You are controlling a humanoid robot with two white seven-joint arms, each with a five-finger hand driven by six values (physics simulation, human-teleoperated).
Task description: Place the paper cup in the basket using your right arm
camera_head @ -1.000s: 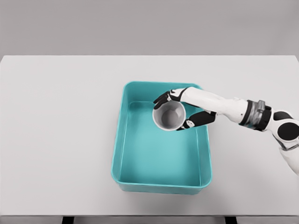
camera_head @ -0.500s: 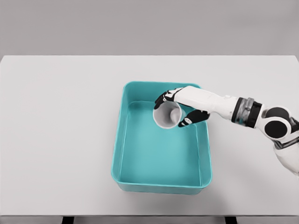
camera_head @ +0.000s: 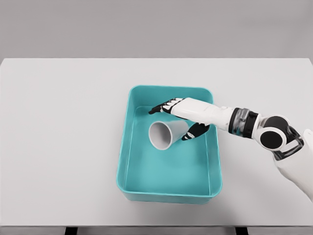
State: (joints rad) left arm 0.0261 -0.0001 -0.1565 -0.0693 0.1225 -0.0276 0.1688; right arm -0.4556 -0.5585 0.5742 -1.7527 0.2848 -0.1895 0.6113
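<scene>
The white paper cup (camera_head: 165, 134) lies tipped on its side inside the teal basket (camera_head: 126, 147), in the far half, with its mouth toward the lower left. My right hand (camera_head: 169, 124) hovers just over it, arm reaching in from the right across the basket's rim. Its fingers (camera_head: 161, 108) are stretched out above the cup and the thumb (camera_head: 192, 133) sits beside the cup's base, so the hand is open and no longer wraps the cup. The left arm does not show.
The basket stands in the middle of a wide white table (camera_head: 58, 137). The table's front edge (camera_head: 156, 226) runs along the bottom of the view, with a grey wall behind the far edge.
The hand has moved left and lower into the basket and spread its fingers. The cup, held mouth-up before, has tipped over and dropped onto the basket floor.
</scene>
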